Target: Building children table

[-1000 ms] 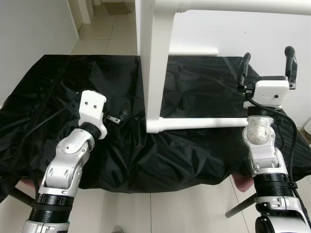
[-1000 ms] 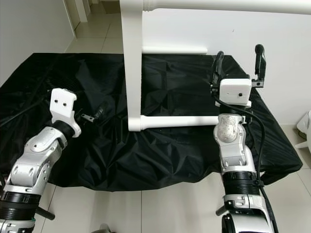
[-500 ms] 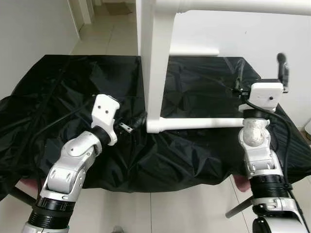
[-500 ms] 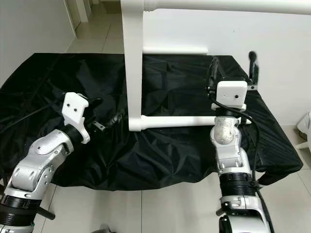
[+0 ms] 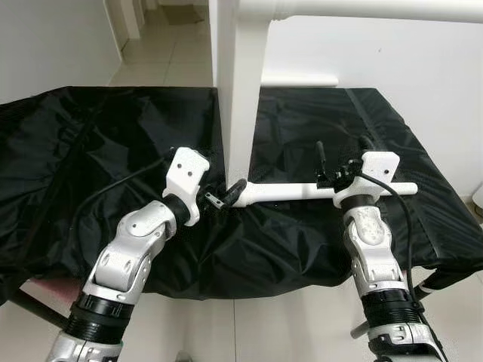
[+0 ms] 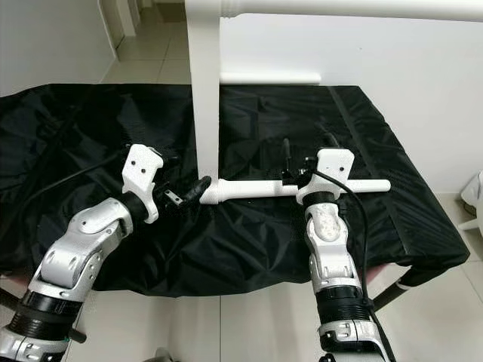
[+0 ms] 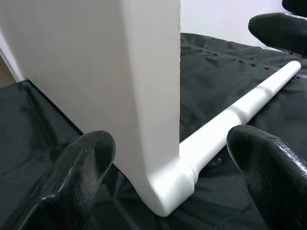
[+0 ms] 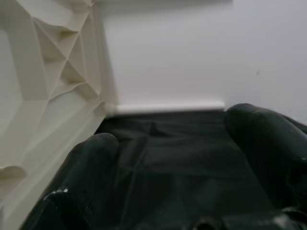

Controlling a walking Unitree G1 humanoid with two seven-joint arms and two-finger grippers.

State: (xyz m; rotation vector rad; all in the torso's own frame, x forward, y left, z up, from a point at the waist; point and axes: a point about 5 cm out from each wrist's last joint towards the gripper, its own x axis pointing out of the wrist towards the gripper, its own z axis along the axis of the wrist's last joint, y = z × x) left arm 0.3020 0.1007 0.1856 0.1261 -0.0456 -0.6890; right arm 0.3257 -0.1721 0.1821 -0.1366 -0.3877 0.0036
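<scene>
Assembly state at this moment — white children's table [image 5: 241, 90] lay tipped on the bench [image 5: 90, 151], which was draped in a black cloth [image 5: 302, 241]. The white table top, standing on its edge, ran up the centre of the head views to the top edge, where a horizontal white piece crossed the frame. From the table top's lower end a round white leg [image 6: 256, 188] ran toward the right of the frame, already seated in the table top at a rounded corner joint [image 7: 168, 187]. A second leg [image 5: 298, 78] showed behind, upper centre.

Left gripper [image 5: 226, 194] sat at centre frame, right at the corner joint; in its wrist view its jaws stood wide, one finger on either side of the table top's end, not closed on it. Right gripper [image 6: 306, 162] sat right of centre at the leg, jaws spread with black cloth visible between them, holding nothing; contact with the leg could not be told. Ribbed underside of a white panel [image 8: 43, 86] showed in the right wrist view.

Judgement: partly built — table top and legs joined. Righting the table appeared left to do.
</scene>
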